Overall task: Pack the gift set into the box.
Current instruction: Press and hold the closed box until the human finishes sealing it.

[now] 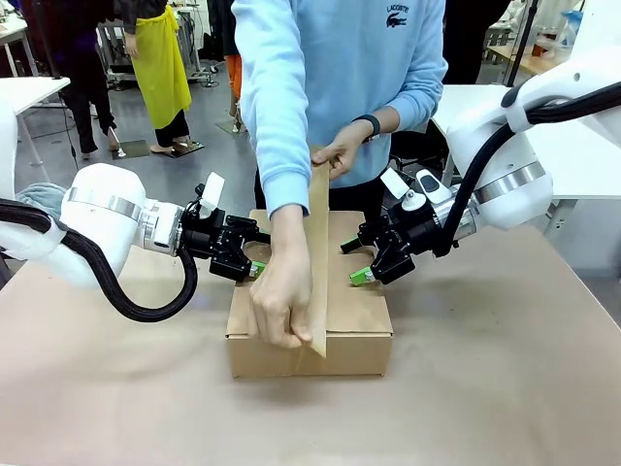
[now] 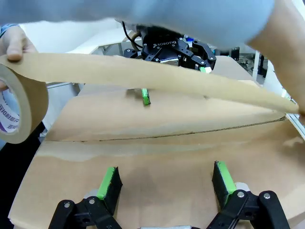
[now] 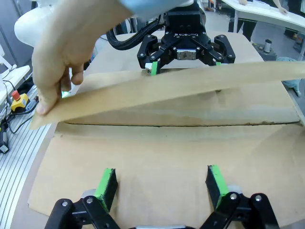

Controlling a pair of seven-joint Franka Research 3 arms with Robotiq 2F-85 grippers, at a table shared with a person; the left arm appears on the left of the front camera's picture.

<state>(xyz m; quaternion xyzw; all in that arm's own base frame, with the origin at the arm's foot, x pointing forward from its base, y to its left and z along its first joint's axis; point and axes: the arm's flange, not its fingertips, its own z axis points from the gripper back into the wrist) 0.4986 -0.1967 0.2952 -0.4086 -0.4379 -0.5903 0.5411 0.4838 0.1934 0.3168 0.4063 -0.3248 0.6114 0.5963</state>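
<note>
Box (image 1: 310, 320): sitting mid-table (image 1: 505, 388), flaps closed. Left end effector (image 1: 248, 260) at 9 o'clock, right end effector (image 1: 367, 262) at 3 o'clock, both spread, pressing flaps. Person's hand (image 1: 281, 296) stretching tape (image 1: 317, 252) along seam. Cardboard likely light, stiff; hold flat panels.

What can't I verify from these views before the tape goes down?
- Gift set: closed flaps of the box cover the inside.
- Centre seam, front view: hidden by the tape strip and the person's hand.
- Tape roll: cut off at the left wrist view's edge.
</note>
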